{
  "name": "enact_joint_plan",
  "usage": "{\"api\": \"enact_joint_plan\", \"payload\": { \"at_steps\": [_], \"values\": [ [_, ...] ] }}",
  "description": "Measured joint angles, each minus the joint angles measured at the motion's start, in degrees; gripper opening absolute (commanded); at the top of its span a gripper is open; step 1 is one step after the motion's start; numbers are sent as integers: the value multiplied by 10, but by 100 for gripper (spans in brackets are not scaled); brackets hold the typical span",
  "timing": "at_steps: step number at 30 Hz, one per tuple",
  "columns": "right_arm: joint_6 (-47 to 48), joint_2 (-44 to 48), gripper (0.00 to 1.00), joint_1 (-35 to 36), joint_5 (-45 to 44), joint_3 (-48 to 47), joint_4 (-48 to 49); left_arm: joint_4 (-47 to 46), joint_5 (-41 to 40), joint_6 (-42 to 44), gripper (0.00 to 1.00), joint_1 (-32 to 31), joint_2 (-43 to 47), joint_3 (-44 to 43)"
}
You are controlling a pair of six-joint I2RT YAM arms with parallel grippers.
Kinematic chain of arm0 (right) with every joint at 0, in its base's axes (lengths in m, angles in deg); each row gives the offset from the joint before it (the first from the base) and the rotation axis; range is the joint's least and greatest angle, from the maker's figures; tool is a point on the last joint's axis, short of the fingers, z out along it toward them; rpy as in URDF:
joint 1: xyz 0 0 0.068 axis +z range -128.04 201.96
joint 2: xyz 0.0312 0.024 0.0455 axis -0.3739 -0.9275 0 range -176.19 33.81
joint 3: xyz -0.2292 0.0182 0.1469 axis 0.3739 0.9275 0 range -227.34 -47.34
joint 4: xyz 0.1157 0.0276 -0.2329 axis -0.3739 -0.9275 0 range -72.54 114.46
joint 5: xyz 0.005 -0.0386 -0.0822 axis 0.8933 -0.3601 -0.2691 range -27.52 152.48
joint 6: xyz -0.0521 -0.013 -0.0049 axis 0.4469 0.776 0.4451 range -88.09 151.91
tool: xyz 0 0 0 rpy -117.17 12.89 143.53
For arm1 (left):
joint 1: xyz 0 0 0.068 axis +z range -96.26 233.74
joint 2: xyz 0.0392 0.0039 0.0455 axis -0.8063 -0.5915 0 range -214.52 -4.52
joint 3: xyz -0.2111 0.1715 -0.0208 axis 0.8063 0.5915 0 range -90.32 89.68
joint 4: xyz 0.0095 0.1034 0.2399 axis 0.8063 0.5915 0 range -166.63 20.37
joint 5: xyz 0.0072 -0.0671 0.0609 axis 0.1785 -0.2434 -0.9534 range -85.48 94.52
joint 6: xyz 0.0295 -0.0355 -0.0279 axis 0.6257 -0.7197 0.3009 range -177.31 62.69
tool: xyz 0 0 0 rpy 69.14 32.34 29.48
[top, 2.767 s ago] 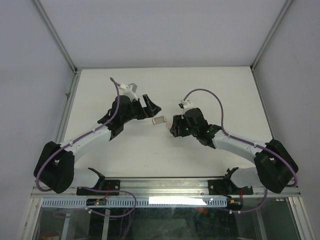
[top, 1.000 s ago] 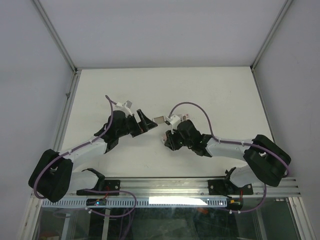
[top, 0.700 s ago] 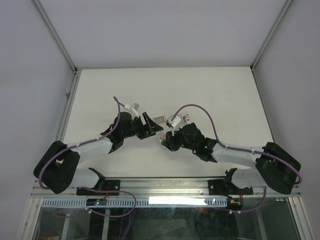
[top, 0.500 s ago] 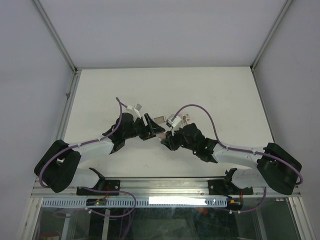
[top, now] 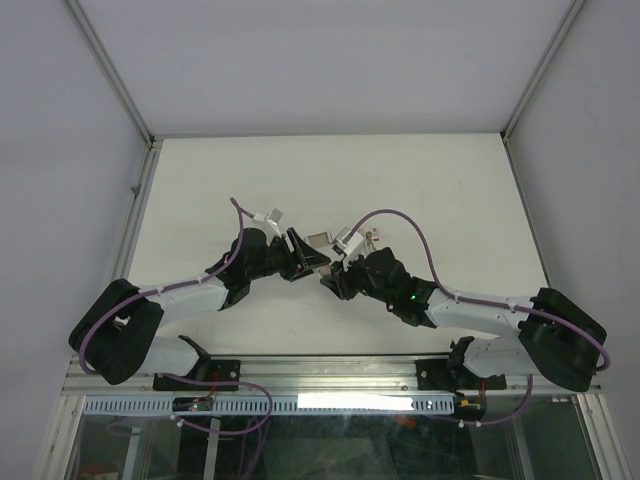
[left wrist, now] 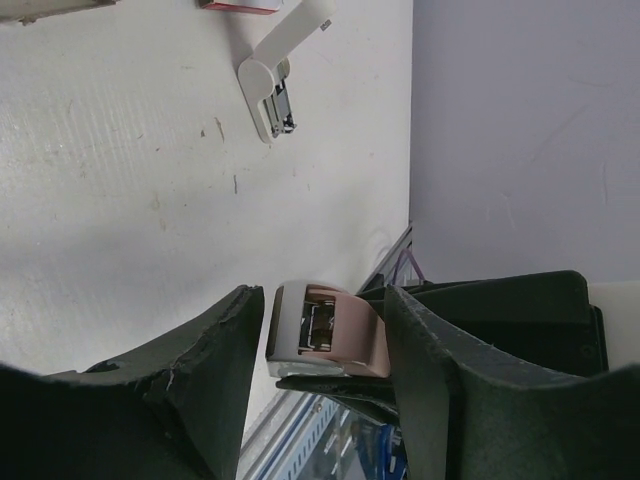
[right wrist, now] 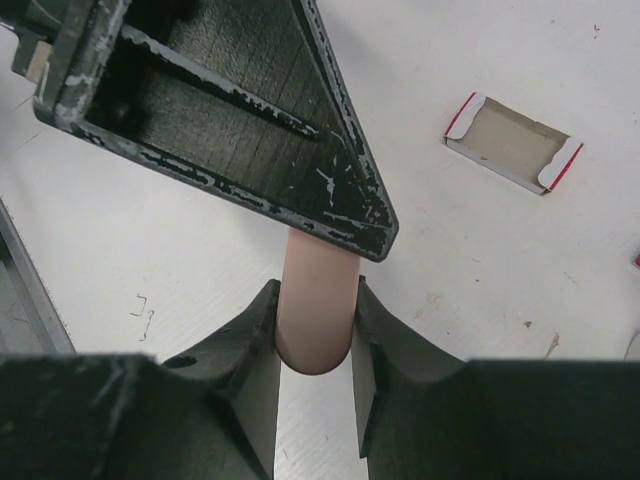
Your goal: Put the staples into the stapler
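Observation:
The pink stapler (right wrist: 315,320) hangs above the table with my right gripper (right wrist: 315,290) shut on its rounded rear end. My left gripper (left wrist: 322,300) has come in on its front end. There the stapler (left wrist: 345,335) shows its grey-white nose between my fingers, one finger (left wrist: 430,370) against the pink side, the other right at the nose. In the top view the two grippers (top: 305,262) (top: 332,278) meet at the table's middle. The staples' open tray (right wrist: 512,143), with red-and-white ends, lies flat on the table. I cannot make out the staple strip itself.
A white L-shaped plastic piece with a metal tip (left wrist: 270,95) lies on the table beyond my left gripper, next to a red box edge (left wrist: 240,5). A few loose bent staples (right wrist: 143,310) lie near the table's metal front rail (top: 340,372).
My left gripper has moved toward the table's front to meet the right one, and its jaws have narrowed from wide open round the stapler's front. The right gripper has kept its hold.

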Motion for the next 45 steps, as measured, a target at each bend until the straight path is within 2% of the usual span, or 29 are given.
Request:
{"api": "enact_joint_plan", "payload": {
  "at_steps": [6, 10, 12, 16, 17, 21, 23, 28, 34, 41, 45],
  "values": [
    [0, 0, 0, 1, -11, 0, 1, -12, 0, -10, 57, -4, 0, 5],
    [0, 0, 0, 1, -17, 0, 2, -13, 1, -17, 53, -7, 0, 6],
    [0, 0, 0, 1, -18, 0, 2, -14, 0, -20, 48, -7, 0, 7],
    [-2, 0, 0, 1, -20, 0, 3, -16, 0, -21, 31, -7, 0, 7],
    [-3, 0, 2, 1, -21, 0, 4, -16, 0, -20, 29, -7, 0, 9],
    [-11, 0, 38, 2, -23, 0, 2, -22, 0, -22, 18, -7, 0, 16],
    [-17, 0, 52, 2, -25, 0, 2, -24, 0, -22, 13, -7, 0, 16],
    [-47, 11, 71, 1, -26, 1, -1, -36, 0, -24, 10, -7, 7, 20],
    [-119, 76, 79, -28, 28, 9, -4, -52, 0, -23, 10, -7, 40, 31],
    [-213, 93, 80, -122, 191, 9, -1, -74, 21, -8, 10, -7, 67, 33],
    [-243, 91, 80, -144, 264, 8, -3, -83, 43, 6, 10, -7, 86, 33]
  ]
}}
